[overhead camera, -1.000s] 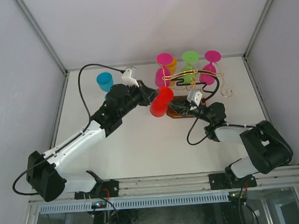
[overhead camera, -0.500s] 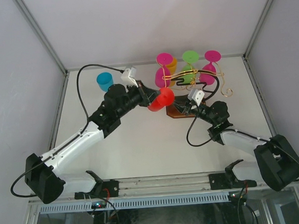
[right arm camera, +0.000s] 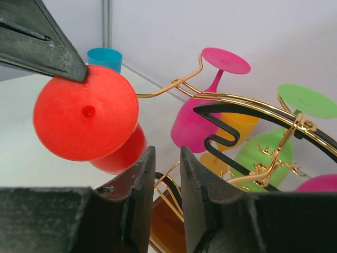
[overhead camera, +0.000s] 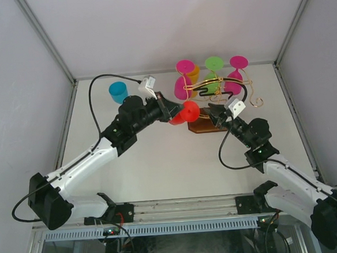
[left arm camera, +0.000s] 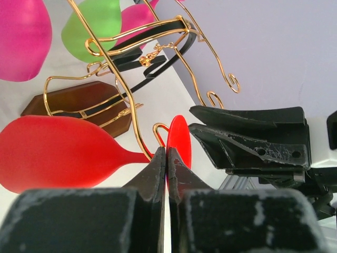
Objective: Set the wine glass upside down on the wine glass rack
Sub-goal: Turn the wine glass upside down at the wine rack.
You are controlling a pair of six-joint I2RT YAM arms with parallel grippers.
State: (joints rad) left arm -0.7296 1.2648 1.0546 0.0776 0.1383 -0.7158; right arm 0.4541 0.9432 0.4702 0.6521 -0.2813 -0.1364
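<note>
The red plastic wine glass [overhead camera: 185, 112] lies on its side in the air just left of the gold wire rack [overhead camera: 203, 127] with its dark wooden base. The left hand [overhead camera: 170, 113] is pinched tight on the edge of its foot. A second ago the right hand [overhead camera: 214, 113] was shut close beside the glass. It has since drawn back to the right, jaws narrowly parted and empty. The handover looks finished, so the left arm alone must hang the glass on the rack.

Blue cup [overhead camera: 118, 92] — on white table [overhead camera: 159, 162]
</note>
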